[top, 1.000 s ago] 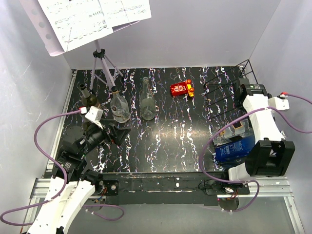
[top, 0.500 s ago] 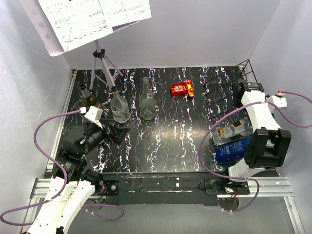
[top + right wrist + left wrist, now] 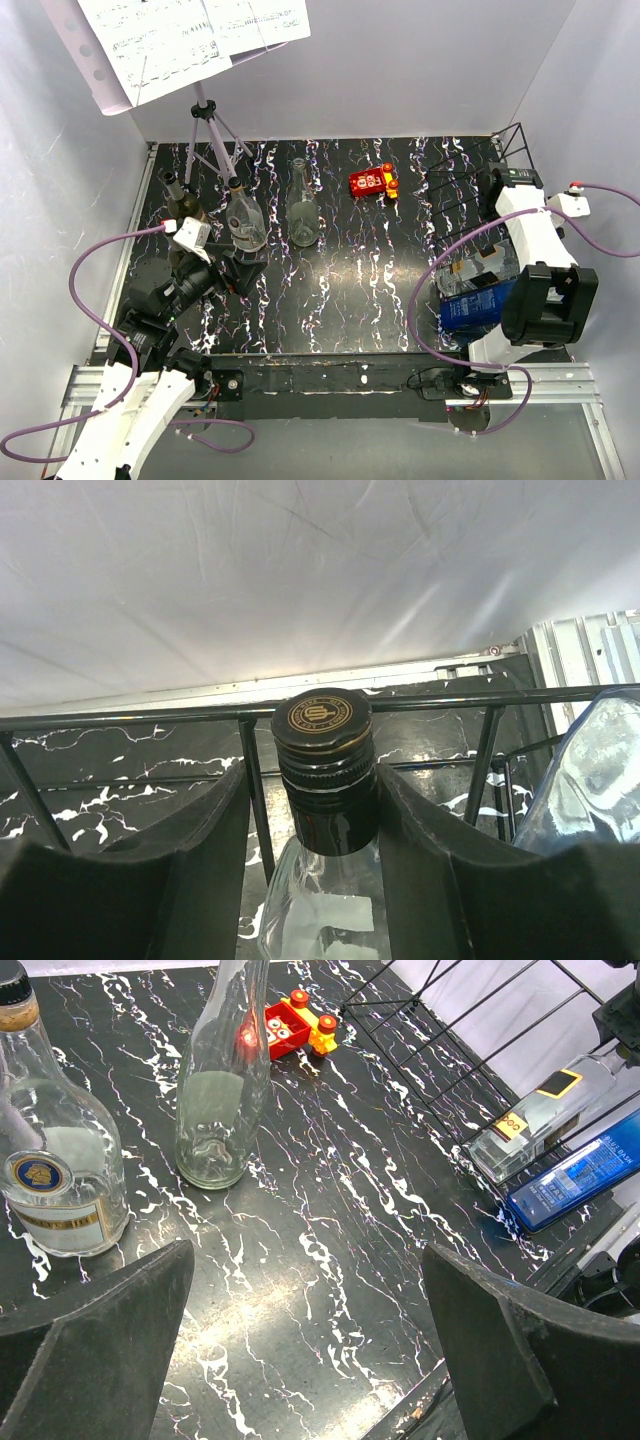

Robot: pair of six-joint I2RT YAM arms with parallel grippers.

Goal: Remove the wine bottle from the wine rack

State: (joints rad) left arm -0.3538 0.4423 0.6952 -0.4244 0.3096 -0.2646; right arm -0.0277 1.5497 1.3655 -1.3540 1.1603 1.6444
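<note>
Right gripper [image 3: 325,810] clenched on clear wine bottle's [image 3: 535,1120] black cap, bottle lying in wine rack [image 3: 455,190] | since a second ago right arm moved in slightly and closed on cap; extraction still ahead | left gripper [image 3: 300,1350] released, idle, well away from rack.

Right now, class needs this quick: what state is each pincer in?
Left pincer: open, holding nothing.
Right pincer: closed on the capped neck of the clear wine bottle lying in the wine rack.

White arm links; black joints; purple cables; black wedge-shaped fingers [image 3: 95,1345].
</note>
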